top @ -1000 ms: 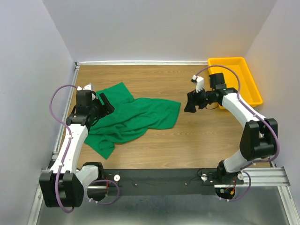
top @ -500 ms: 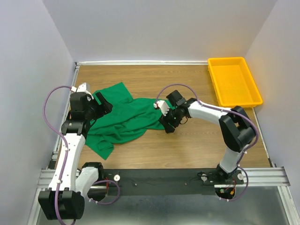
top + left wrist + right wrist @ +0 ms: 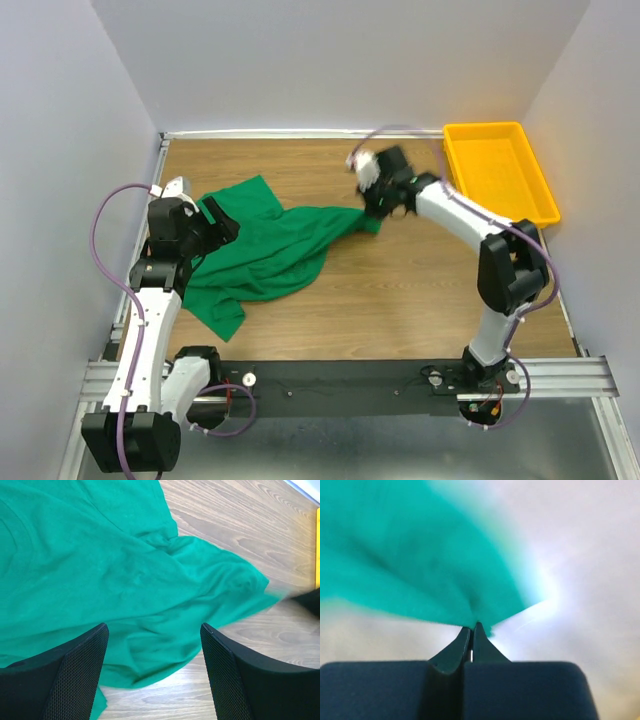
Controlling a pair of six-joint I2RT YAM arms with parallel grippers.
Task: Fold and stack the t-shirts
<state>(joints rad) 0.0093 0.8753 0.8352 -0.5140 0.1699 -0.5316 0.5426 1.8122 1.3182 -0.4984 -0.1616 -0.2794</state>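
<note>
While the right gripper [image 3: 471,630] is clamped on a corner of the t-shirt [image 3: 265,250] (pulled to a point), the left gripper [image 3: 154,628] hangs above it, jaws wide apart, empty.

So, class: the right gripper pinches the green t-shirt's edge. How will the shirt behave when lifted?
Probably floppy: the t-shirt lies wrinkled and tapers to a point where the right gripper pinches it. Likely light: one thin fingertip pinch seems to tug it. It may drag and bunch on the table rather than lift flat.
</note>
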